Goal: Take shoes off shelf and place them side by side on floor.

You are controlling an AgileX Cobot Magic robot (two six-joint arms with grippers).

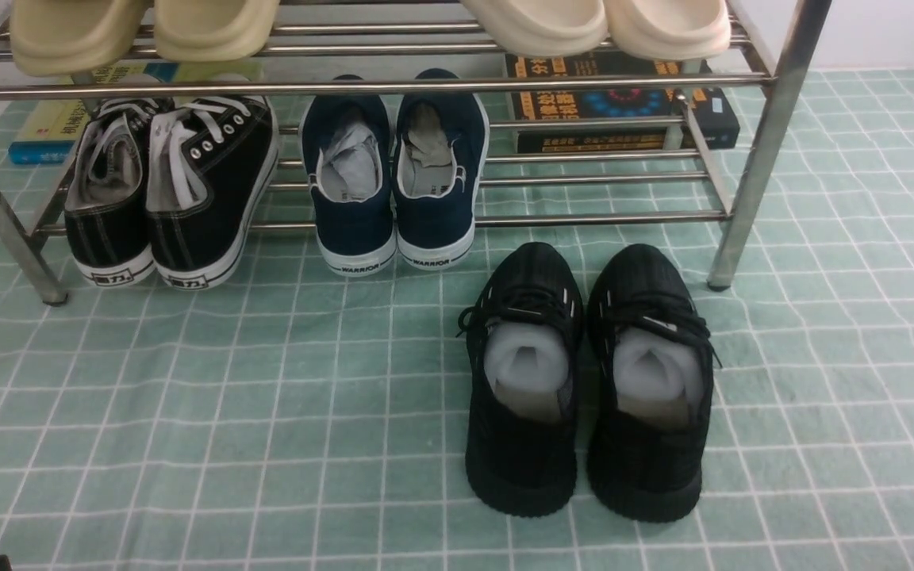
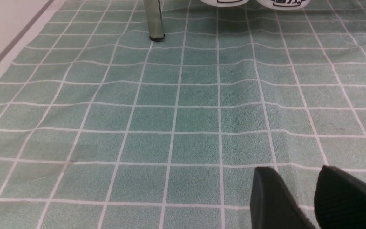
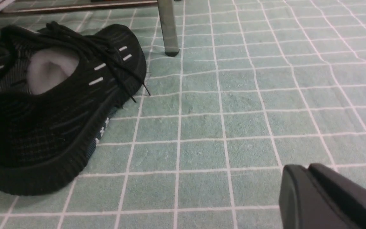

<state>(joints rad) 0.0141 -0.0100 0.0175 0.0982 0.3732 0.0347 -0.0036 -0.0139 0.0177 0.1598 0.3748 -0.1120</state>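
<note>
Fingers of our left gripper (image 2: 307,197) stand a little parted over bare floor (image 2: 183,121), holding nothing; our right gripper (image 3: 310,190) has its jaws pressed nearly together, also empty. Only our left gripper's fingertips show from the front camera. Farther out, the shoes (image 1: 588,381) sit side by side on the cloth, heels toward us, toes pointing at the shelf (image 1: 766,151), long axes running away from us. They lie ahead of the right arm, the nearer one, off to its inner side. We judge the placing done, so withdrawal remains. Only part of each finger is visible, cut off by the frame edge.
</note>
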